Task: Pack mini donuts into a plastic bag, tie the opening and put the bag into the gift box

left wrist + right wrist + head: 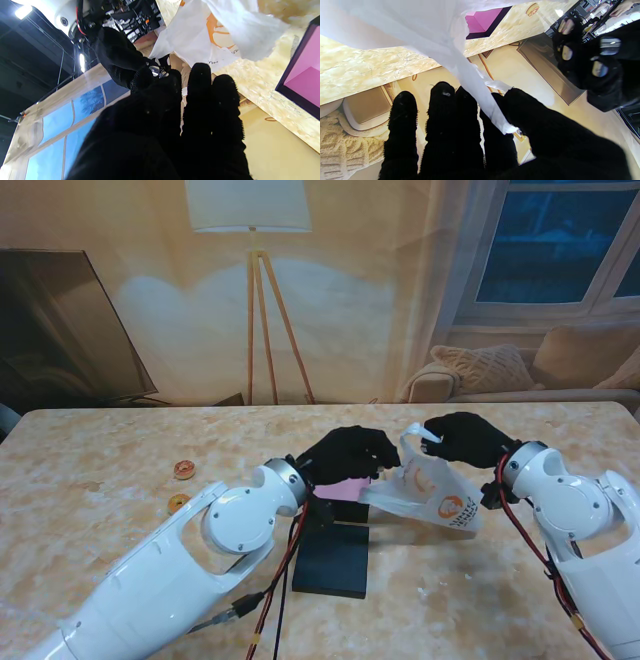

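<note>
I see the right hand (465, 438) holding up a white plastic bag (425, 490) over the bench (480, 590). Open gift box (343, 492), pink inside, beside its black lid (333, 560). Two mini donuts (184, 470) lie toward the bench's left edge.
</note>
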Tool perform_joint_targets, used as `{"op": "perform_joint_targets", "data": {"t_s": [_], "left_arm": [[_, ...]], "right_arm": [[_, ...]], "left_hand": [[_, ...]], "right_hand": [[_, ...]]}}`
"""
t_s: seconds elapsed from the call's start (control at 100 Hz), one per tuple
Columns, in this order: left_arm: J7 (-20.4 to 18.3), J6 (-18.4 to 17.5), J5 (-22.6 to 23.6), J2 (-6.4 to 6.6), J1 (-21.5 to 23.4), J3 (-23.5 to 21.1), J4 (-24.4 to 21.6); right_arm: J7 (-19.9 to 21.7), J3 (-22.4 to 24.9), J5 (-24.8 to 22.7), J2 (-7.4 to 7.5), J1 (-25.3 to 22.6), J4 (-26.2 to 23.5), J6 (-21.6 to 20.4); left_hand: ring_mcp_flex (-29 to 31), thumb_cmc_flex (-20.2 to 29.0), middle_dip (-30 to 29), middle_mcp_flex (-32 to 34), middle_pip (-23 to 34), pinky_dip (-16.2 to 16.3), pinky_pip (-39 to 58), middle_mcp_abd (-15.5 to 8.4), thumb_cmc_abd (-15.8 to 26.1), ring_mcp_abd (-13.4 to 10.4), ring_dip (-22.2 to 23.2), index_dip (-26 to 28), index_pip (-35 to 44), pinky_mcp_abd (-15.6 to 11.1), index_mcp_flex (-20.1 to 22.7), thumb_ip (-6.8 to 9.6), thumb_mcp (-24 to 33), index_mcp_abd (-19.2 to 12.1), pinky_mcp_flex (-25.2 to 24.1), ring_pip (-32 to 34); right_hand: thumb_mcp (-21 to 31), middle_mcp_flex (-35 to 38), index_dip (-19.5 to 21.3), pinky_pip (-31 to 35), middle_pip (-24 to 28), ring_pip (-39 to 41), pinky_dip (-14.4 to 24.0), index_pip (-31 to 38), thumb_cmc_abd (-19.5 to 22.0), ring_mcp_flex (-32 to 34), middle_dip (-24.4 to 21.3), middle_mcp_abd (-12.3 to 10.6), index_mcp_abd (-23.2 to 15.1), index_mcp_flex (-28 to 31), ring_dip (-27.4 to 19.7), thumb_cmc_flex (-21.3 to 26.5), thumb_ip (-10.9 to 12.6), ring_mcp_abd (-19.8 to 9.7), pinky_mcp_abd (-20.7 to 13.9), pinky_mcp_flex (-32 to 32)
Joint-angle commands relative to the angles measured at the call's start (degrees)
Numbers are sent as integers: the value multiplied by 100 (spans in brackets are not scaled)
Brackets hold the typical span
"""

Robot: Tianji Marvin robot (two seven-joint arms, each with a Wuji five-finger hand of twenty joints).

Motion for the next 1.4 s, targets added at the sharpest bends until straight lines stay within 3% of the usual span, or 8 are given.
{"op": "perform_joint_targets", "data": {"t_s": [0.0,0.19,0.42,0.52,0.71,0.85,1.24,1.39], "left_arm": [[54,57,44,-183,7,68,47],[698,337,169,-421,3,238,225],[569,486,92,-437,-151,325,417],[419,468,-14,-430,-233,385,528],[268,134,-73,-440,-374,595,781],[259,-47,-169,-485,-430,719,923],[97,191,-344,-527,-548,841,1107],[140,294,-299,-544,-560,849,1127]], "right_arm": [[84,15,60,-42,-81,-75,43],[44,64,182,-58,-154,-159,80],[17,83,292,-75,-224,-227,172],[-14,53,334,-86,-218,-232,227],[-81,3,405,-110,-191,-230,313],[-95,-6,493,-121,-192,-253,380],[-177,60,928,-172,-278,-329,510],[-226,64,886,-179,-307,-344,503]], "left_hand": [[217,-53,74,234,-80,-119,135,-151,-287,-62,-81,-89,174,-201,153,-190,203,-195,170,-46],[405,-203,278,507,-356,-193,254,18,-425,41,-294,-205,362,21,150,-252,183,-115,477,98],[621,-521,11,768,-264,-615,386,207,-598,169,-1155,-533,285,316,411,-315,241,122,855,315],[652,-602,-71,802,-248,-704,378,172,-742,165,-1356,-619,179,270,515,-348,325,147,929,273],[861,-624,-37,891,-432,-878,546,-19,-1185,59,-1621,-659,121,-204,573,-452,715,-50,1383,145],[751,-640,-25,763,-364,-1080,268,-146,-1274,26,-1596,-612,112,-225,580,-496,927,-112,1334,-18],[287,-662,-391,227,102,-1105,135,255,-330,278,-2032,-655,-150,72,435,-349,101,260,1026,190],[189,-584,-462,121,221,-1009,218,334,-259,381,-1966,-567,-173,195,408,-301,18,349,872,276]], "right_hand": [[511,-158,-163,7,-56,-42,117,-263,489,-73,-50,138,-409,-140,52,604,134,-43,-19,50],[491,-140,-213,-16,-59,-114,88,-290,465,17,-112,174,-368,-156,-28,658,86,-18,6,167],[472,-132,-270,8,-61,-137,69,-317,459,79,-162,209,-331,-163,-83,693,54,-12,15,248],[461,-137,-291,23,-60,-140,64,-326,461,87,-178,214,-321,-168,-99,701,42,-11,17,278],[409,-193,-349,41,-95,-191,46,-360,491,44,-238,252,-253,-227,-152,778,3,29,43,265],[380,-208,-398,11,-121,-258,11,-361,473,6,-297,267,-211,-231,-209,845,-27,77,67,200],[428,-484,-566,-219,-487,-890,-140,-317,329,-476,-595,236,-235,-204,-509,908,-128,260,109,-231],[557,-1226,-761,-540,-1604,-2622,-393,-263,121,-1256,-1756,622,-157,-137,-1546,941,-253,617,214,-844]]}}
